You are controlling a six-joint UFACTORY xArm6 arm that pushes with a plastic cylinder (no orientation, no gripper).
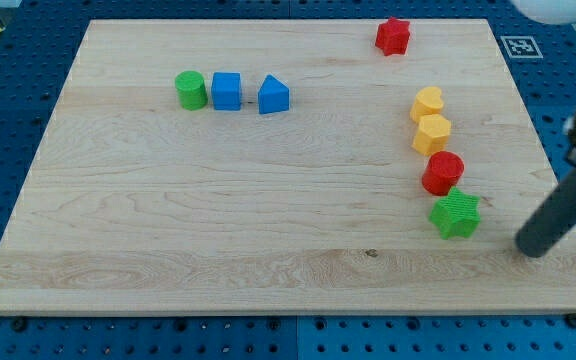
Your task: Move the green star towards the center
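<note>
My tip [535, 250] rests bare on the board, touching nothing and holding nothing; the green star [455, 215] lies near it toward the view's left, so a leftward push would likely drive it centreward; just beyond the star, up-left, sits a red cylinder [443, 173], touching or nearly so.
</note>
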